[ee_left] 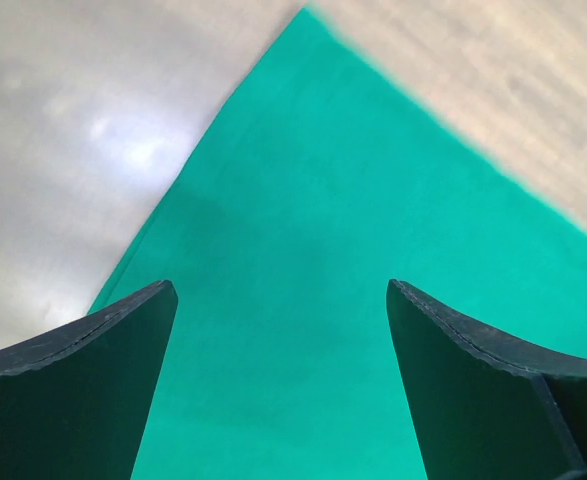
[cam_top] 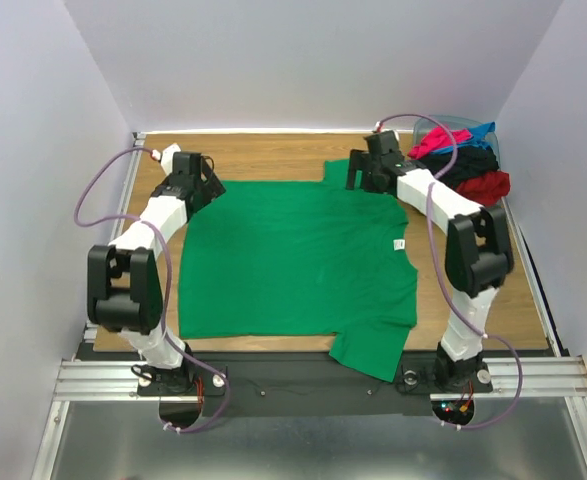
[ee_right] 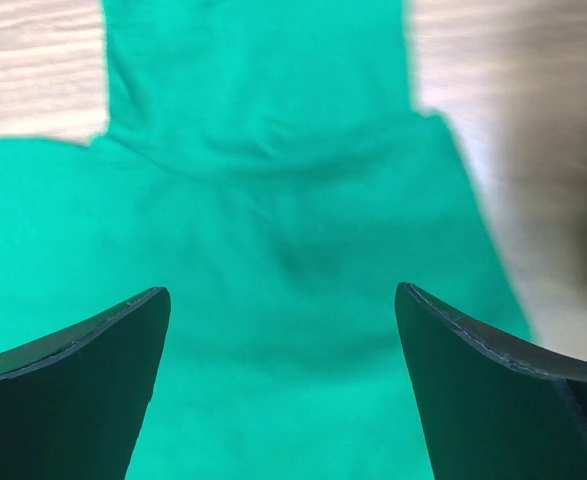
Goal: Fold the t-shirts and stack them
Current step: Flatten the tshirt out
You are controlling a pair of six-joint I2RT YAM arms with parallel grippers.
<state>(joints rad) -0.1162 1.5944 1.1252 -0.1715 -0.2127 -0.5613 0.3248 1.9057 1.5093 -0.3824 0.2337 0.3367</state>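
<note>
Early in task: no fold yet on green shirt (cam_top: 293, 260), spread flat on table just left of bin (cam_top: 451, 122). Hovering with jaws apart, gripping nothing: left gripper (cam_top: 205, 185) over the shirt corner at back left, right gripper (cam_top: 358, 172) over the sleeve nearest bin. Heaped unfolded in bin: other shirts (cam_top: 468, 165). To do, by the look of it: fold green, then the rest, stack all.

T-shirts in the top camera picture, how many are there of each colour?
Bright green cloth t-shirt, spread flat: 1
Pink-red crumpled cloth shirt: 1
Blue crumpled cloth shirt: 1
Black crumpled cloth shirt: 1
Red crumpled cloth shirt: 1
Total: 5, taking each colour in the heap as one shirt.
</note>
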